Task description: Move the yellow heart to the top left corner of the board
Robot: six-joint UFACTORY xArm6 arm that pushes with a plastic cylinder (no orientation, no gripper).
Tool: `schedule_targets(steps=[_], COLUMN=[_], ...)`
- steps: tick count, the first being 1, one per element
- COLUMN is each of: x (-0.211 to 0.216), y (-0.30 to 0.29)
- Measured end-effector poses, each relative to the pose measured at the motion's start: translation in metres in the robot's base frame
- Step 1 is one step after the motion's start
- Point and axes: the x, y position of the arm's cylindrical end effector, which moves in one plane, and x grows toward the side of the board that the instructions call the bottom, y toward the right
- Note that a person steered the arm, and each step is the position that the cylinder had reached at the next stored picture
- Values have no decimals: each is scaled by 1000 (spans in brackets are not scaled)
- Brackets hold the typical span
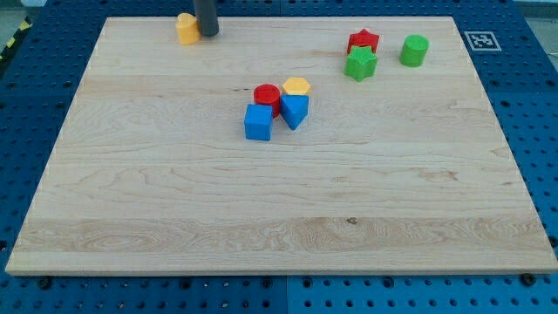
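Position: the yellow heart (187, 28) lies at the far edge of the worktop (174, 192), near the far left corner but a little short of it to the right. The tool is a plain rod with nothing to spread or pinch; my tip (207, 34) stands just beside the heart on its right, touching or nearly so; which one cannot be told.

Judgement: the task looks close to done, needing only a short leftward push.

Risks noted:
- The heart sits very near the far edge. A push angled even slightly away from the viewer could slide it off the worktop.
- An off-centre contact on the rounded shape could spin the heart, letting it slip past the rod.
- Too long a stroke could carry it beyond the left edge.

No interference expected: the red cylinder (267, 95), yellow block (296, 86), blue cube (258, 122) and blue wedge (295, 110) cluster mid-worktop, well apart; the red star (364, 40), green star (360, 63) and green cylinder (414, 50) lie far right.
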Motion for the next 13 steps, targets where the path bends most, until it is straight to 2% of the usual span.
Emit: schedule_targets(steps=[2, 7, 10, 13], x=[5, 6, -14, -15], y=[5, -75, -80, -71])
